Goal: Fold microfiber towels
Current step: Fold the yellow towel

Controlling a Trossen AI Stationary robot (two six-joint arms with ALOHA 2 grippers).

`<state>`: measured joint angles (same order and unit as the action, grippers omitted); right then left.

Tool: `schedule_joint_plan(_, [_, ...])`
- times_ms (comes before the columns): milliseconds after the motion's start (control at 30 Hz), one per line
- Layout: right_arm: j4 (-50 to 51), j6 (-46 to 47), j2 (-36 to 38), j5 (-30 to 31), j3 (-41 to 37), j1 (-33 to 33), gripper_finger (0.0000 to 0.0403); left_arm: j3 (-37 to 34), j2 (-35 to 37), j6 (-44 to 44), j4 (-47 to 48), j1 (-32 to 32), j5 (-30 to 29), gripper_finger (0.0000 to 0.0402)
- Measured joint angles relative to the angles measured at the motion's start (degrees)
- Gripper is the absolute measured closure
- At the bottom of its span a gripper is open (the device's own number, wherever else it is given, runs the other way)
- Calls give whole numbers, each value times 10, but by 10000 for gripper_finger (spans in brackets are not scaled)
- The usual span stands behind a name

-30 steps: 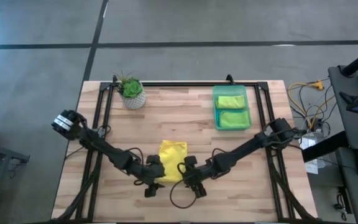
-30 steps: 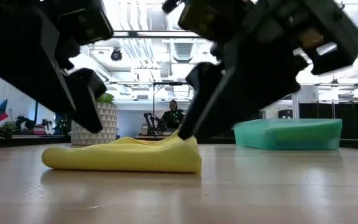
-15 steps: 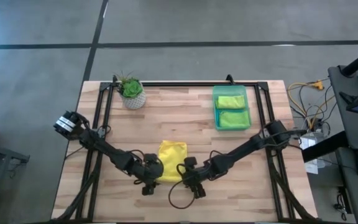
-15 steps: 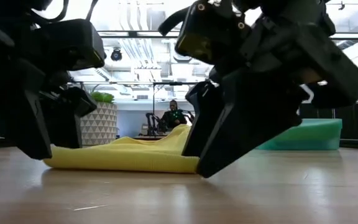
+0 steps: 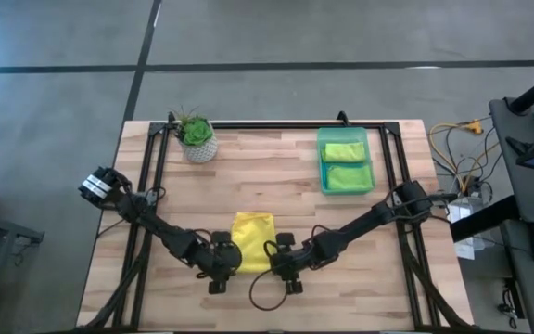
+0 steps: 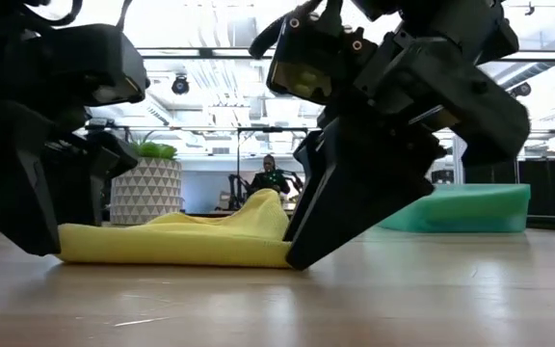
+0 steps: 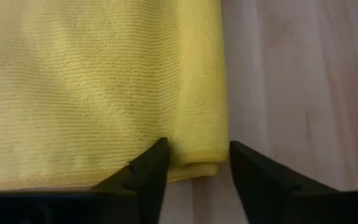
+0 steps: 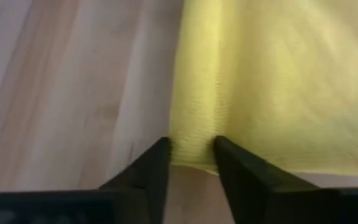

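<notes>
Now both claws are closing on the near corners of the soft yellow cloth (image 5: 251,253): left gripper (image 7: 194,165), right gripper (image 8: 190,158). Two green cloths (image 5: 345,165) lie folded in the far green plastic bin (image 5: 321,167).

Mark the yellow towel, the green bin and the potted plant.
yellow towel (image 5: 252,253): high view, middle of the cloth.
green bin (image 5: 320,163): high view, left rim.
potted plant (image 5: 198,148): high view, the white pot.
</notes>
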<state>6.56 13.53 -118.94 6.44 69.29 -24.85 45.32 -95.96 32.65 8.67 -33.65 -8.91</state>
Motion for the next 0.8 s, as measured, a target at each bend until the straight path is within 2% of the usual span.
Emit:
schedule_joint_plan(200, [11, 31, -1, 5, 5, 0, 372, 2, 4, 3, 9, -9, -27, 333])
schedule_joint_plan(333, [45, 28, 4, -3, 29, -2, 387, 11, 11, 3, 18, -10, -36, 390])
schedule_joint_plan(500, [126, 24, 26, -45, 74, -5, 389, 24, 33, 3, 16, -12, -34, 392])
schedule_joint_plan(633, [174, 49, 40, -115, 111, -15, 390, 32, 59, 2, -18, -18, 23, 398])
schedule_joint_plan(700, [189, 62, 46, -124, 125, -25, 390, 33, 66, 1, -59, -20, 64, 399])
schedule_joint_plan(800, [203, 62, 56, -115, 137, -31, 390, 33, 79, 1, -67, -25, 68, 399])
